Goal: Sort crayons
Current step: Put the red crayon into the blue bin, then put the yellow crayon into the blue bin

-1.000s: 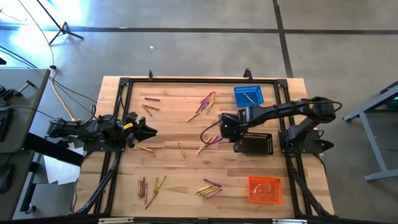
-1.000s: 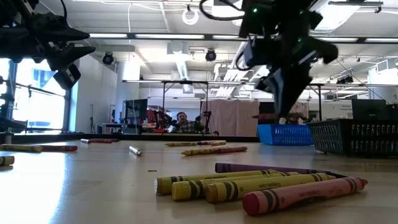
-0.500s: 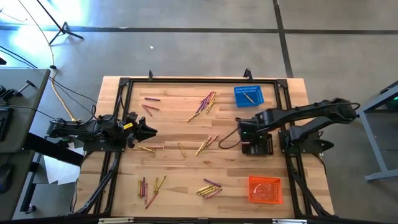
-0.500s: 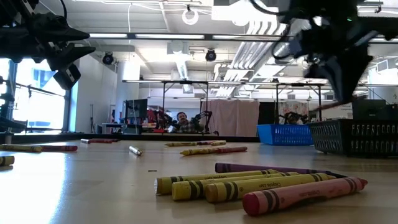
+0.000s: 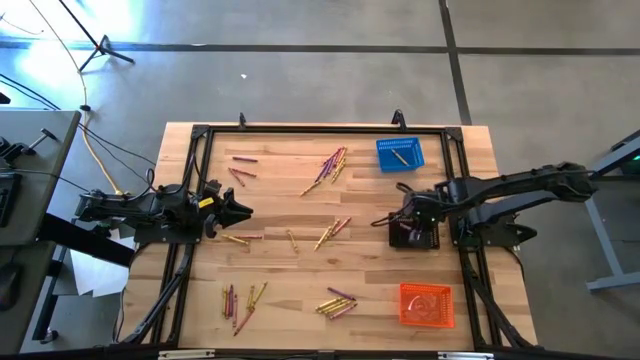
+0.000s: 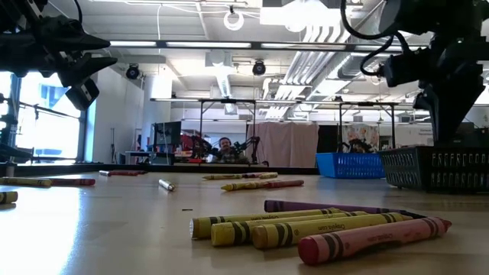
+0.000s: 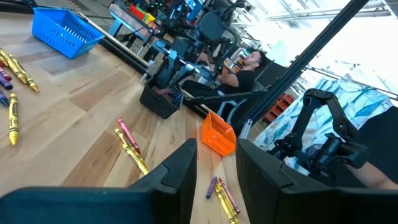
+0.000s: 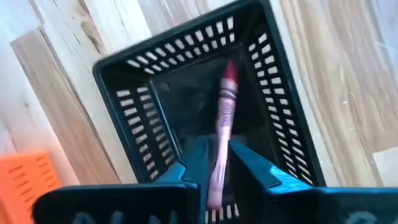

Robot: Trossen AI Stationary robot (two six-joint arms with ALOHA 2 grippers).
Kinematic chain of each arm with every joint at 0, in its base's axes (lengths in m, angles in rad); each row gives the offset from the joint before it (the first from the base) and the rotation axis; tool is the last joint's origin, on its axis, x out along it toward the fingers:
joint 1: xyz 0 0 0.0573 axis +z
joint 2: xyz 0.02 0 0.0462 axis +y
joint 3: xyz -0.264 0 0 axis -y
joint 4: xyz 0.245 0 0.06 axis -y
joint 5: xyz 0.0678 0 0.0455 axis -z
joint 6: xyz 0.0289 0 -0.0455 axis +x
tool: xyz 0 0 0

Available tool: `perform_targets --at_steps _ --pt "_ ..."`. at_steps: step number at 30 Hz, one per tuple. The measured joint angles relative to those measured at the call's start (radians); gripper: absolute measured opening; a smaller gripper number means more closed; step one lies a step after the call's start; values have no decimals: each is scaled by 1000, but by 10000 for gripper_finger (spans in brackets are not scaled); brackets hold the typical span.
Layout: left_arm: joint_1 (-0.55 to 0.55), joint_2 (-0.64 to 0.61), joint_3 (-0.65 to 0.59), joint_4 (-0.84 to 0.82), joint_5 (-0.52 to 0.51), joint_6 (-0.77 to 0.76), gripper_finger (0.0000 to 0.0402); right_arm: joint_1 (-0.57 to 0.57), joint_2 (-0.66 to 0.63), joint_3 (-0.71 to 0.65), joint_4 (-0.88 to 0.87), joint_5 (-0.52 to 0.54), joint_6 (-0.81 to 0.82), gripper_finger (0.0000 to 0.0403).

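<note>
Many crayons lie in loose groups on the wooden table, among them groups at the far middle [image 5: 330,165], the centre [image 5: 330,232] and the near side [image 5: 335,303]. My right gripper [image 5: 405,226] hangs over the black mesh basket [image 5: 420,232] and is opening to release a red crayon [image 8: 225,106]. It also shows in the low view [image 6: 443,126] above the black basket [image 6: 435,168]. My left gripper [image 5: 240,210] waits open and empty above the table's left side. My right gripper is letting go of the red crayon's lower part [image 8: 219,155] between its two fingers, which come from above and point down into the black basket. The crayon runs along the fingers and sticks out beyond them over the basket's floor, lifted clear.
A blue basket [image 5: 400,154] holding a yellow crayon stands at the far right. An orange basket [image 5: 426,304] stands at the near right. Yellow, red and purple crayons [image 6: 321,225] lie close in the low view. A person sits in the room beyond [image 6: 223,147].
My right gripper has carried the red crayon from the table's centre toward the right edge and now stands over the black basket.
</note>
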State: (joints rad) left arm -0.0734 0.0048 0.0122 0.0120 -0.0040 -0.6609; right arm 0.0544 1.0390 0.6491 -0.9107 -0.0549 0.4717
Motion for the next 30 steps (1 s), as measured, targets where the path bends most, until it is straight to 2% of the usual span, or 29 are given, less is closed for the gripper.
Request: perform_targets --at_steps 5,8,12,16,23,30 --pt "0 0 0 0 0 0 99 0 1 2 52 -2 0 83" --pt "0 0 0 0 0 0 99 0 5 2 221 -4 -48 86" --pt "0 0 0 0 0 0 99 0 51 6 550 -7 -247 87" --pt "0 0 0 0 0 0 99 -10 152 6 726 -31 -442 87" --pt "0 0 0 0 0 0 99 -54 373 20 859 -32 -630 87" --pt "0 0 0 0 0 0 99 -90 556 220 818 -34 -659 87"
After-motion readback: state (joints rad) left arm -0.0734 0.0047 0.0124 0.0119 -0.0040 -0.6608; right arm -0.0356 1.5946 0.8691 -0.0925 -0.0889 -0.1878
